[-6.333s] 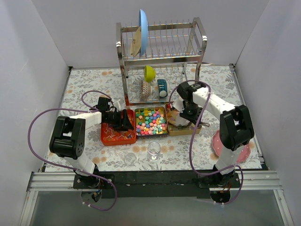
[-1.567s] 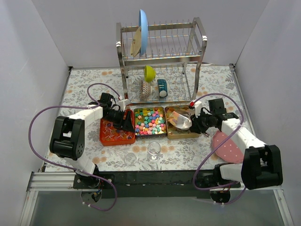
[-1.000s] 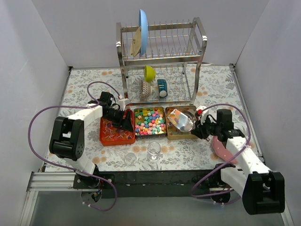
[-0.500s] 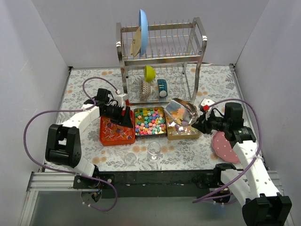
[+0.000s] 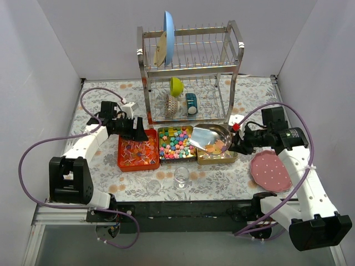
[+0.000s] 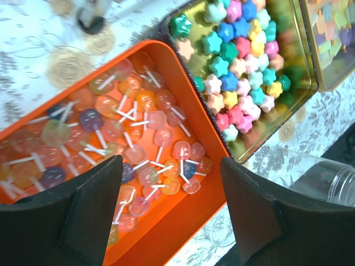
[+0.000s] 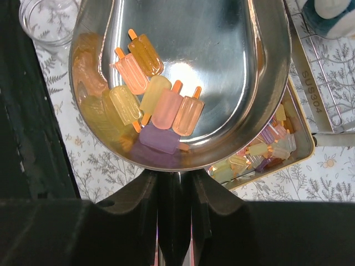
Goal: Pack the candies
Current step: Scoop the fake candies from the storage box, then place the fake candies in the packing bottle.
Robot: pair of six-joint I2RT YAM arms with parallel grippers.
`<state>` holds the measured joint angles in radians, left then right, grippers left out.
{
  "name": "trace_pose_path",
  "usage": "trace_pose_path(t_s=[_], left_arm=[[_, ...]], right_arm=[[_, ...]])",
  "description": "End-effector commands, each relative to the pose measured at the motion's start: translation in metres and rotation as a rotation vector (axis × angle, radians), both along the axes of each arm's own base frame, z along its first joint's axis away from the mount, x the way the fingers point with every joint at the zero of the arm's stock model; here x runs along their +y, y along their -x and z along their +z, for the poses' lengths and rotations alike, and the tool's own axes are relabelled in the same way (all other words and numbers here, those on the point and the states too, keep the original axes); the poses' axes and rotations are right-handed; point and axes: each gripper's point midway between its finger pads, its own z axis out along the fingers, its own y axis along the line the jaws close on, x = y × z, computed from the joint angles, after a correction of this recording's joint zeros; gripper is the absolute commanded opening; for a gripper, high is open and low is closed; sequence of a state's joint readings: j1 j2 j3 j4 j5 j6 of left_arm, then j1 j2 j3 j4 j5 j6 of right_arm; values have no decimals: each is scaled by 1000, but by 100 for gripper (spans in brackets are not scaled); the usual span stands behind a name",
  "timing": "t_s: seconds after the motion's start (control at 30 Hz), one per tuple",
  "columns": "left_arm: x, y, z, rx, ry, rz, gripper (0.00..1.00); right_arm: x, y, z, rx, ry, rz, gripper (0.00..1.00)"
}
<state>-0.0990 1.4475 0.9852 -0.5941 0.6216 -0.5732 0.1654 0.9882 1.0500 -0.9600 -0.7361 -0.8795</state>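
plain white walls close the space in on three sides, a back wall point(image 5: 100, 33), a left wall point(image 5: 28, 83) and a right wall point(image 5: 333, 66), all evenly lit with only soft shadows. the table point(image 5: 111, 100) is covered by a pale floral cloth point(image 5: 255, 100). its near side is edged by a black strip point(image 5: 183, 209) and an aluminium rail point(image 5: 61, 213), with a grey floor point(image 5: 183, 246) below.

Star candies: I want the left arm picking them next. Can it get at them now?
Probably yes. The left gripper hangs open over the orange tin beside the star candies, which lie uncovered; the scoop in the right gripper overhangs only their right edge.
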Motion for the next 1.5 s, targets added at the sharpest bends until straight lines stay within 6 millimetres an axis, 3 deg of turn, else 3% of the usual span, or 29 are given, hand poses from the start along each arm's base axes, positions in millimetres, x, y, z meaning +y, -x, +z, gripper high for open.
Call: trace_pose_path(t_s=[0.0, 0.27, 0.43, 0.53, 0.97, 1.27, 1.47], left_arm=[[16, -11, 22, -98, 3, 68, 71], [31, -10, 23, -124, 0, 129, 71], [35, -5, 21, -143, -6, 152, 71], [47, -6, 23, -149, 2, 195, 71], [49, 7, 17, -151, 26, 212, 71], [50, 6, 22, -164, 46, 224, 71], [50, 7, 23, -163, 61, 231, 71]], right_arm=[[2, 16, 11, -49, 89, 135, 1], [17, 35, 3, -79, 256, 263, 1], [20, 30, -2, -68, 344, 255, 1], [21, 26, -4, -86, 383, 263, 1], [49, 32, 8, -105, 444, 321, 1], [44, 34, -2, -151, 575, 350, 1], [50, 32, 8, -179, 610, 362, 1]])
